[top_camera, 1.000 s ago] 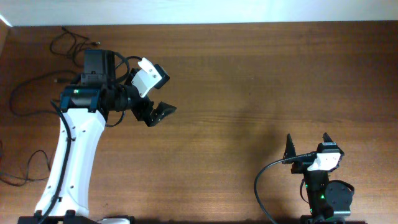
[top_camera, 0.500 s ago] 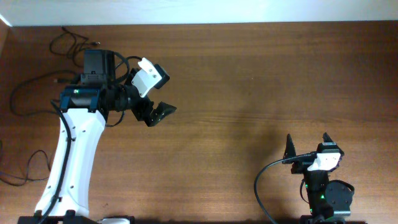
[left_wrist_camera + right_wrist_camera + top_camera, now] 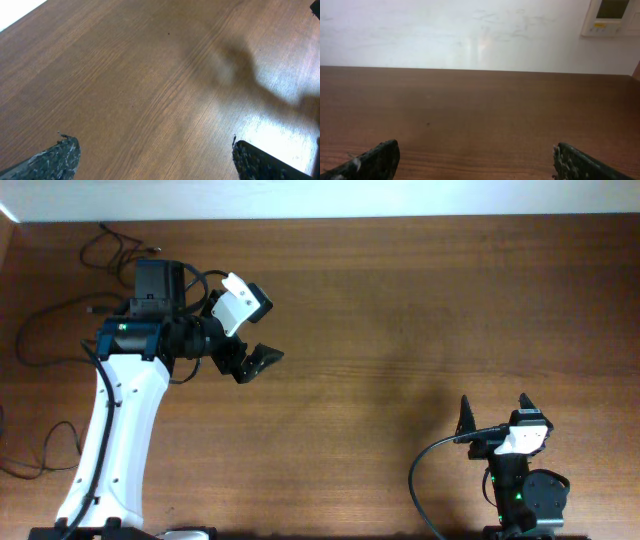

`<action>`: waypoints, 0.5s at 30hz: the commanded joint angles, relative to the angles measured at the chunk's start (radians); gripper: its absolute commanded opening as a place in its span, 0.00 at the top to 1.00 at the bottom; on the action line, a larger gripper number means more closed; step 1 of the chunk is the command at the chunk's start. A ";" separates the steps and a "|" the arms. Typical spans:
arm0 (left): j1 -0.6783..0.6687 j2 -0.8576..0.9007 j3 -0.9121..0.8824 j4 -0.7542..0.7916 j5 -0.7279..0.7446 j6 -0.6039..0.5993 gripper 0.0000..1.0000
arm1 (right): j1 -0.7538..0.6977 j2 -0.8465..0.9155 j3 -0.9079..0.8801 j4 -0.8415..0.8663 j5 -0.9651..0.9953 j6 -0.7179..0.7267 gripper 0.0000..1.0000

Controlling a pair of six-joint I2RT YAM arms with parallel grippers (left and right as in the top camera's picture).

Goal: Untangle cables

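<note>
While the cables [image 3: 112, 242] lie loose at the overhead's upper left, left claw [image 3: 255, 362] and right claw [image 3: 495, 416] gape empty, likely parked. Left wrist shows only bare desk [image 3: 150, 75] between its fingers [image 3: 55, 160]; right wrist likewise.

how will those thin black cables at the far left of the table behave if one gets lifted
The cables likely flop: they lie in loose loops, so a lifted strand would probably sag and drag its neighbours. Being thin, they seem light and should slide easily on the smooth table.
</note>
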 commanded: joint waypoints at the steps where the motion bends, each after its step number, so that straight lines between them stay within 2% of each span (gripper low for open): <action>1: -0.003 -0.017 0.013 -0.002 0.000 -0.012 0.01 | -0.007 -0.011 -0.005 -0.007 0.012 0.005 0.02; 5: -0.003 -0.017 0.013 -0.017 0.000 -0.012 0.01 | -0.007 -0.011 -0.005 -0.007 0.012 0.005 0.02; 9: -0.003 -0.017 0.013 -0.130 0.019 -0.013 0.01 | -0.007 -0.011 -0.005 -0.007 0.012 0.005 0.02; 15: -0.003 -0.034 0.005 -0.178 0.020 -0.014 0.01 | -0.007 -0.011 -0.005 -0.007 0.012 0.005 0.02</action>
